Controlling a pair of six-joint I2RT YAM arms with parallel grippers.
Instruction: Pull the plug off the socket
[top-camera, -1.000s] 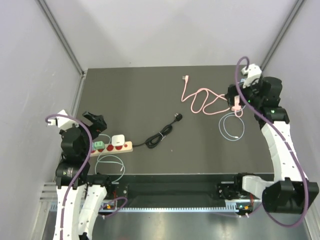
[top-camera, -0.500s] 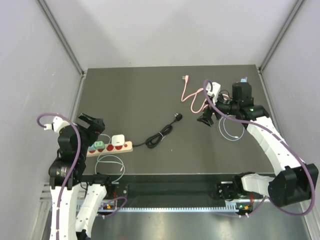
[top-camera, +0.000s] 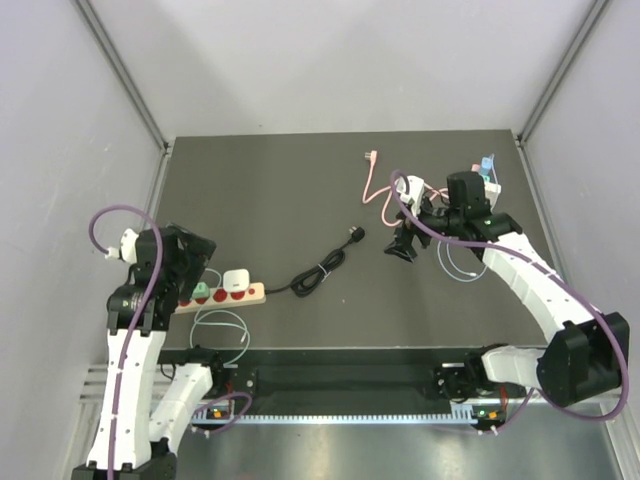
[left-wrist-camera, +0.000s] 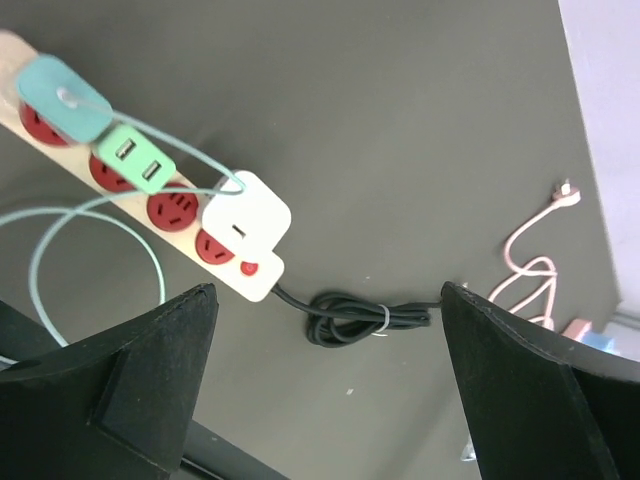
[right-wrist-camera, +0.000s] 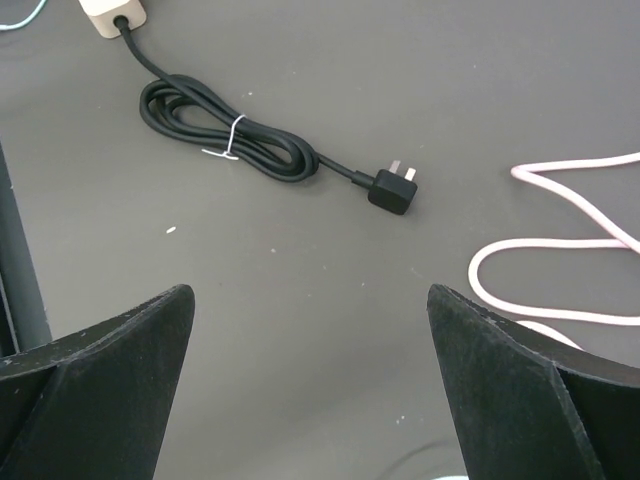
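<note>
Left gripper (top-camera: 188, 252) hangs open above the power strip (top-camera: 257, 292), where the white plug (top-camera: 236, 278), 1 of 3, sits plugged in. Right gripper (top-camera: 402, 246), also spread wide, points down near the black cord (top-camera: 318, 272).

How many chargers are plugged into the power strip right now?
3, all on the power strip: teal charger at the end away from the cord, green charger beside it, then a free socket, then white charger nearest the cord. None seems hidden.
</note>
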